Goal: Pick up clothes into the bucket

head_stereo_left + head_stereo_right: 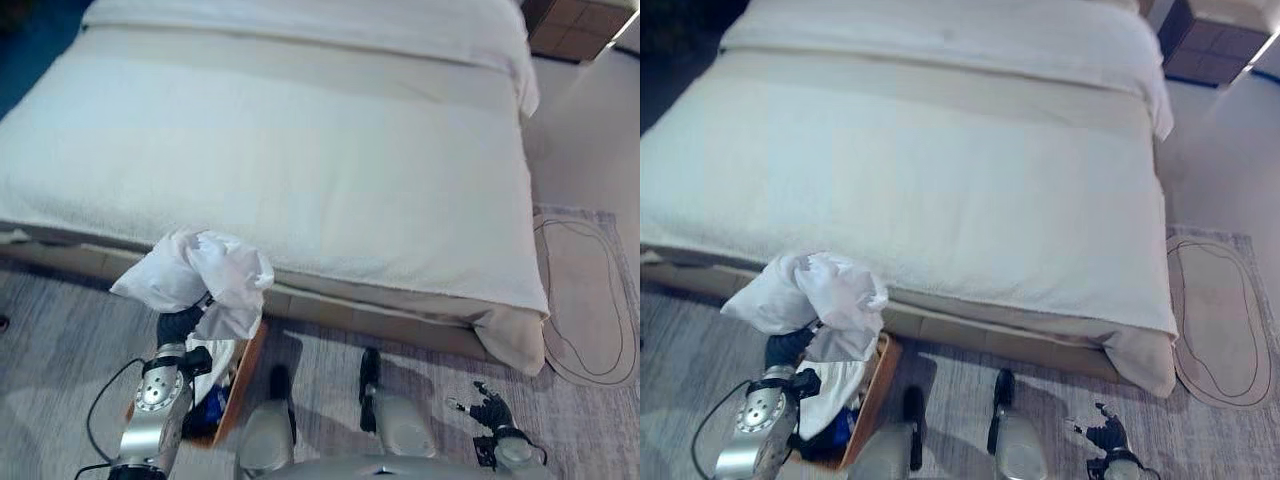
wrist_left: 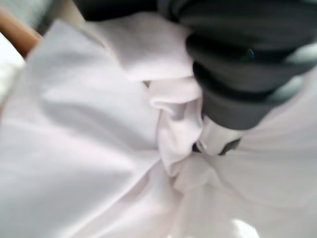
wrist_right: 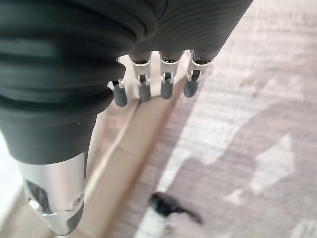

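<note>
- White cloth, a bunched garment [image 1: 205, 275], hangs in a loose bundle at the near edge of the bed, held up off the floor.
- Just beneath it is the robot's left hand [image 1: 182, 325], its dark cover pushed up into the folds; the left wrist view shows fabric gathered tight against one silver finger [image 2: 214, 140], so the hand is closed around the garment.
- Directly below the raised cloth stands a brown bucket [image 1: 243, 385] on the floor beside the bed frame, with more white fabric and something blue [image 1: 210, 408] already inside; the garment's lower end trails down towards its opening.
- Behind all this, a wide bed with a pale cover [image 1: 300, 150] spans the room.
- Over to the right, low down, the robot's right hand [image 1: 490, 410] hangs above the grey floor [image 1: 60, 340], well apart from the clothes; its fingers [image 3: 165, 89] are straight and loose, holding nothing.
- An oval beige mat [image 1: 585, 300] lies on the floor to the right of the bed.
</note>
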Available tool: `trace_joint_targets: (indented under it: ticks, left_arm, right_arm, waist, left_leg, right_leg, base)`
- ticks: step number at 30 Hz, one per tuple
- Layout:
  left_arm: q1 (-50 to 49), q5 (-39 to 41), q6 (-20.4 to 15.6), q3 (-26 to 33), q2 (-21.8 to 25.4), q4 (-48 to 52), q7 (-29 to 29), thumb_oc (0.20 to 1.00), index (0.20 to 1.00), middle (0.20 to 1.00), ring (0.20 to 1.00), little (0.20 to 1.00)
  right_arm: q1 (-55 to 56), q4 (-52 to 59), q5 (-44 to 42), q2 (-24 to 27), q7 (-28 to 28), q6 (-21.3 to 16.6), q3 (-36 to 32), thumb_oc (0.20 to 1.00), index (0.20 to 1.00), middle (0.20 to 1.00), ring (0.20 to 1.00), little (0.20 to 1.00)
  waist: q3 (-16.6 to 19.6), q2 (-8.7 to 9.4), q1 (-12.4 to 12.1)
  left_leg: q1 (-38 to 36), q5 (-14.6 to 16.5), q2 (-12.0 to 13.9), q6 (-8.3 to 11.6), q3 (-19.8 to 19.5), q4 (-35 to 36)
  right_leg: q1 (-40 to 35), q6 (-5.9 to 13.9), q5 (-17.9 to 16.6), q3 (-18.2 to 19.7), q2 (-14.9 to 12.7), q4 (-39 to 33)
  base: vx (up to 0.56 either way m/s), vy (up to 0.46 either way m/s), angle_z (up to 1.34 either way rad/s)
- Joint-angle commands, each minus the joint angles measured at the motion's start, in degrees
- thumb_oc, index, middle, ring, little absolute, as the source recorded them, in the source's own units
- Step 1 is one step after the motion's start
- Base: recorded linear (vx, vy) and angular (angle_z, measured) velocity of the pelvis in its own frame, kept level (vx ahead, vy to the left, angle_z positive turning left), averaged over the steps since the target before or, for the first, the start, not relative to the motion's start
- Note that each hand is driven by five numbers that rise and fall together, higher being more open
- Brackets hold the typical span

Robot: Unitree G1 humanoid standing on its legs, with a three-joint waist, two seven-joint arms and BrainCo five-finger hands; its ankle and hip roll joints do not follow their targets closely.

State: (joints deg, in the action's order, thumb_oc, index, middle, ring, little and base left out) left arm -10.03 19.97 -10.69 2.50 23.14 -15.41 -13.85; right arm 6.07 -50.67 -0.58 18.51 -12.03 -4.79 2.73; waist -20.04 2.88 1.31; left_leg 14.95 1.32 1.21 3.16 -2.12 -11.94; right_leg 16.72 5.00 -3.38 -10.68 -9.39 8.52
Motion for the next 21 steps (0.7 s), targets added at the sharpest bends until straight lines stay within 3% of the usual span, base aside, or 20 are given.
trace_joint_targets:
  ticks: [1, 7, 9, 15, 21]
  left_arm:
    - [1.17, -7.83, -4.38, 5.95, 4.36, -0.69, -7.44, 0.2, 0.2, 0.2, 0.2, 0.2]
    - [7.89, -8.66, -4.28, 4.46, 4.95, -10.76, -13.92, 0.2, 0.2, 0.2, 0.2, 0.2]
    - [9.99, -10.2, -3.59, 3.4, 5.96, -12.15, -15.71, 0.2, 0.2, 0.2, 0.2, 0.2]
    - [16.98, -9.99, -2.01, 1.22, 9.3, -22.69, -18.55, 0.2, 0.2, 0.2, 0.2, 0.2]
    - [18.75, -11.94, -0.19, -0.06, 12.16, -24.94, -19.55, 0.2, 0.2, 0.2, 0.2, 0.2]
  right_arm:
    - [-0.77, 1.21, 1.37, 1.54, -2.37, -1.79, 0.53, 1.0, 1.0, 1.0, 1.0, 1.0]
    - [-4.87, -0.01, -0.43, 1.76, -5.54, -3.09, 2.11, 1.0, 1.0, 1.0, 1.0, 1.0]
    - [-6.32, 1.42, -1.29, 2.09, -6.22, -3.54, 2.81, 1.0, 1.0, 1.0, 1.0, 1.0]
    - [-9.04, 3.2, -3.33, 2.9, -8.2, -4.85, 4.56, 1.0, 1.0, 1.0, 1.0, 1.0]
    - [-9.9, 3.83, -3.83, 3.81, -9.3, -5.07, 5.37, 1.0, 1.0, 1.0, 1.0, 1.0]
  waist:
    - [-2.42, 1.57, -0.84]
    - [-7.36, 1.9, -1.26]
    - [-9.14, 1.86, -1.18]
    - [-9.75, 2.58, -0.04]
    - [-9.75, 2.86, 0.59]
  left_leg:
    - [7.65, 3.98, -3.23, -2.19, -1.75, -10.42]
    - [17.16, 4.59, -4.02, -2.75, -2.49, -17.24]
    - [19.31, 6.76, -4.18, -2.69, -2.97, -20.03]
    - [28.15, 7.45, -4.34, -3.0, -3.34, -25.17]
    - [32.01, 7.68, -4.07, -3.05, -3.65, -26.91]
  right_leg:
    - [0.72, 2.06, 7.12, 0.55, -3.24, 10.77]
    - [10.16, 0.95, 9.26, 1.29, -4.04, 18.42]
    - [12.41, 0.99, 11.74, 1.66, -4.18, 21.72]
    - [20.99, 0.83, 12.72, 2.11, -4.86, 26.77]
    - [24.95, 0.85, 12.95, 2.43, -4.81, 28.24]
  base:
    - [-0.17, 0.001, 0.11]
    - [-0.08, 0.015, 0.15]
    - [-0.01, -0.004, 0.18]
    - [-0.04, 0.015, 0.04]
    - [0.0, 0.007, -0.04]
